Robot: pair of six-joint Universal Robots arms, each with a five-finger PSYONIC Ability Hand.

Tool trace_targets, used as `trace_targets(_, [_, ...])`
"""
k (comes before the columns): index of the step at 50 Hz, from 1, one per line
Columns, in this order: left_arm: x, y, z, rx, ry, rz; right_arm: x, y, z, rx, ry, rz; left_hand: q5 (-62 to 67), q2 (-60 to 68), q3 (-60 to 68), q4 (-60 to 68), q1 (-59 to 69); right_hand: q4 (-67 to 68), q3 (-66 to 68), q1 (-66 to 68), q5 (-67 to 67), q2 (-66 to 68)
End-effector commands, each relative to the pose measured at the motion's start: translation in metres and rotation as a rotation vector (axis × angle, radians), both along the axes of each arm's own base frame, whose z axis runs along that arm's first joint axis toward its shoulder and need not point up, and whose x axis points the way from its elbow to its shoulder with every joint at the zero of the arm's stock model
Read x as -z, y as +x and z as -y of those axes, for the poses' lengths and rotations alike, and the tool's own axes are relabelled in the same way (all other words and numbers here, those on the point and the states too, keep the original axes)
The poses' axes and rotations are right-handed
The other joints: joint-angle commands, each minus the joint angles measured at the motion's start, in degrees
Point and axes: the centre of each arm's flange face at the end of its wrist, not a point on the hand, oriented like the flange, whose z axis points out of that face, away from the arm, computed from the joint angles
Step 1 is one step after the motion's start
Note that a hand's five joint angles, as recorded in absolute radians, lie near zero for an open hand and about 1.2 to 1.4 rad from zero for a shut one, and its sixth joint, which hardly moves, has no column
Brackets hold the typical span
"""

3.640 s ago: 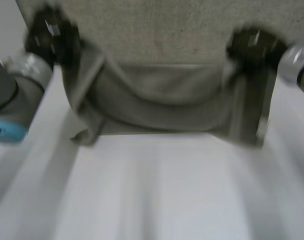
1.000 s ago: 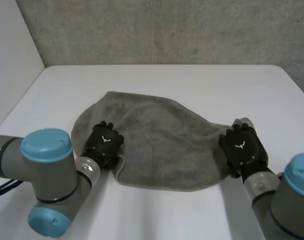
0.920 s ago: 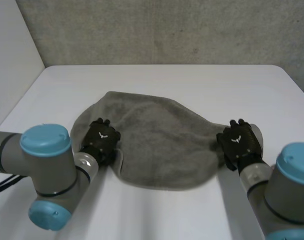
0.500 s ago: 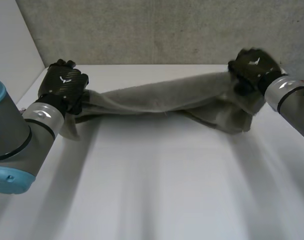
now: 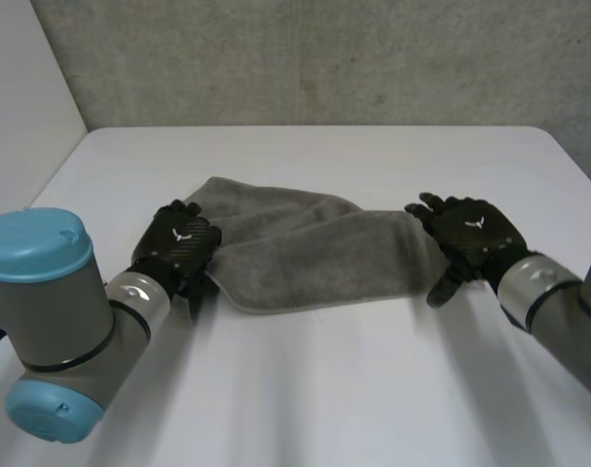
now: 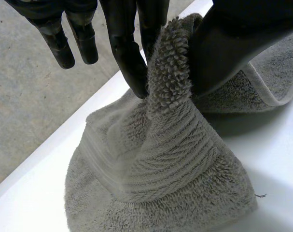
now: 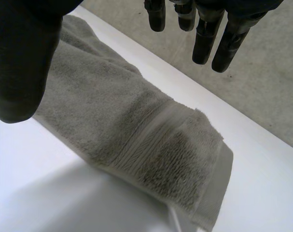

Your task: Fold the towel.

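Arms are reaching forward over the white tabletop (image 5: pixel 324 389) from its near side, the left arm (image 5: pixel 42 321) and the right arm (image 5: pixel 558 302) each ending at one end of the towel (image 5: pixel 305 258). Half a second ago the towel was hanging stretched in the air between both hands. It is now lying on the tabletop as a doubled band, with a rounded lower layer showing beyond it towards the left.

The left hand (image 5: pixel 181 243) is pinching a raised ridge of cloth at the towel's left end between its fingers (image 6: pixel 129 53) and thumb (image 6: pixel 233 43). The right hand (image 5: pixel 467 233) is sitting at the right end with its fingers (image 7: pixel 204 43) straight and spread, gripping nothing; it has let go.

Judgement: the first fold is laid and the release is under way. The left end is bunching and the layers are not lining up, so that end is likely needing squaring before any further fold.

Beyond the towel, the tabletop is running on to the grey wall (image 5: pixel 324 58).
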Motion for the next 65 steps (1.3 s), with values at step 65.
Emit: trace_targets(65, [-0.039, 0.021, -0.011, -0.07, 0.041, -0.132, 0.079, -0.018, 0.06, -0.048, -0.392, -0.289, 3.0, 3.0, -2.4, -2.9, 4.9, -3.3, -1.9, 20.4, 12.7, 21.2])
